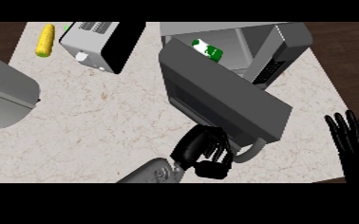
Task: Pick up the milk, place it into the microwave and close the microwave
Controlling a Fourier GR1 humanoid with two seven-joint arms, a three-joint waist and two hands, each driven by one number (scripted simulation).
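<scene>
The milk (207, 49) is inside the microwave (284, 45). You can see its green and white top at the back, past the top edge of the door (223, 97). So the milk part looks done. The job now is to shut the door.

The door hangs open and swings out over the counter (105, 123). The left hand (203, 152) is at the low end of the door, right by the grey handle (252, 150). Its fingers are curled, and they seem to be against the door's edge. I cannot tell if they grab the handle or only push.

The right hand (345, 137) rests at the right edge with its fingers straight and spread, away from everything.

To do this well, the left hand should push the door round toward the microwave in a smooth curve. It should follow the swing, not push straight. It should go on until the door sits flat on the front. The milk is far back, so the door should not bump it.

A toaster (101, 42) and a corn cob (45, 40) sit far off to the left.
</scene>
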